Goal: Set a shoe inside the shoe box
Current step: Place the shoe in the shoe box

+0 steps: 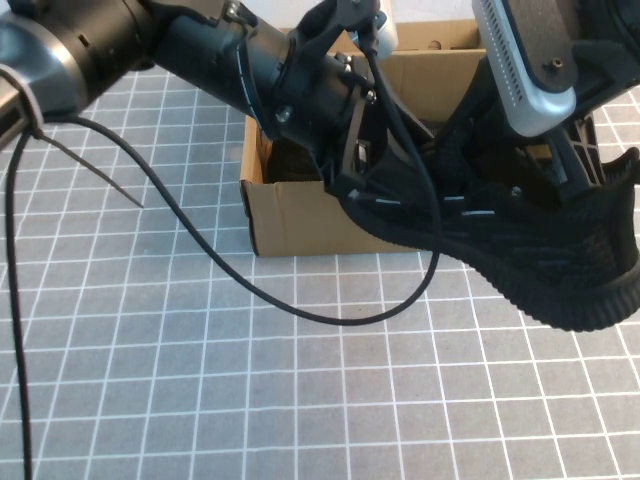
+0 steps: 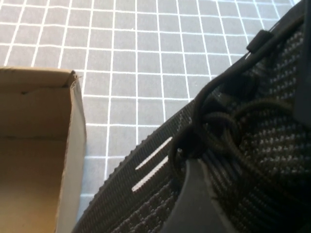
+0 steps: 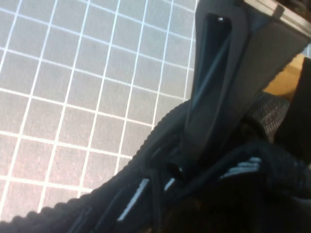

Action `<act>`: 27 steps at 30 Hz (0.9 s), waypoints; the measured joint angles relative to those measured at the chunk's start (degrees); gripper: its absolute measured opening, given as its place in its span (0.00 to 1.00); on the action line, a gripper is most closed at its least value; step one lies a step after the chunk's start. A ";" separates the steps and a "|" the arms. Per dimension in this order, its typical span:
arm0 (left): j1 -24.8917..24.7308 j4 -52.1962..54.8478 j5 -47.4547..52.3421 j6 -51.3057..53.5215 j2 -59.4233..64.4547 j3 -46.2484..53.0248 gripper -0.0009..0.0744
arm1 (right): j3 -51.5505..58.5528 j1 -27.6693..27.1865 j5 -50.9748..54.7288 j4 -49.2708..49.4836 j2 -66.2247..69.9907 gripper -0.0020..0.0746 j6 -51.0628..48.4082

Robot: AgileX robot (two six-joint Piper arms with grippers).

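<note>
The black knit shoe (image 1: 520, 255) with white side dashes hangs tilted in the air. One end is over the front wall of the brown cardboard shoe box (image 1: 295, 215); the other end sticks out past the box toward front right. My left gripper (image 1: 358, 185) is part open at the shoe's end nearest the box. In the left wrist view its finger (image 2: 194, 204) presses the knit beside the laces (image 2: 221, 128), with the box wall (image 2: 70, 145) alongside. My right gripper (image 1: 548, 180) is shut on the shoe's collar. Its finger (image 3: 214, 92) reaches into the shoe (image 3: 146, 194).
The table is a grey mat with a white grid (image 1: 200, 380). A black cable (image 1: 250, 285) from the left arm loops across the mat in front of the box. The box's rear flap (image 1: 430, 40) stands at the back. No second shoe shows.
</note>
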 joint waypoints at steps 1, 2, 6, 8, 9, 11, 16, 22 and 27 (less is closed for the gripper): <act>0.00 -0.70 0.00 -0.01 0.40 0.00 0.59 | 0.00 -0.04 0.11 -0.16 0.00 0.05 0.00; 0.00 -1.34 0.00 -0.01 0.68 0.00 0.59 | 0.00 -0.15 0.11 -0.36 0.00 0.05 0.00; 0.00 -2.31 0.12 -0.01 1.28 0.00 0.50 | 0.00 -0.17 0.20 -0.66 0.08 0.05 -0.03; 0.00 -2.51 0.52 -0.01 1.27 0.00 0.41 | 0.00 -0.17 0.08 -0.66 0.08 0.05 -0.13; 0.00 -2.65 0.64 -0.01 1.27 0.00 0.34 | 0.00 -0.26 -0.02 -0.66 0.08 0.05 -0.13; -0.14 -2.88 1.08 0.26 1.27 0.00 0.19 | 0.00 -0.26 -0.11 -0.66 0.18 0.05 -0.13; -0.37 -2.55 1.31 0.50 1.27 0.00 0.07 | 0.00 -0.26 -0.11 -0.66 0.22 0.05 0.62; -0.37 -0.82 1.18 0.62 1.27 0.00 0.06 | 0.00 -0.26 -0.14 0.32 0.35 0.24 11.40; -0.37 1.49 -0.09 0.50 1.99 0.00 0.05 | -1.32 -0.26 -0.25 -0.72 0.00 0.51 19.27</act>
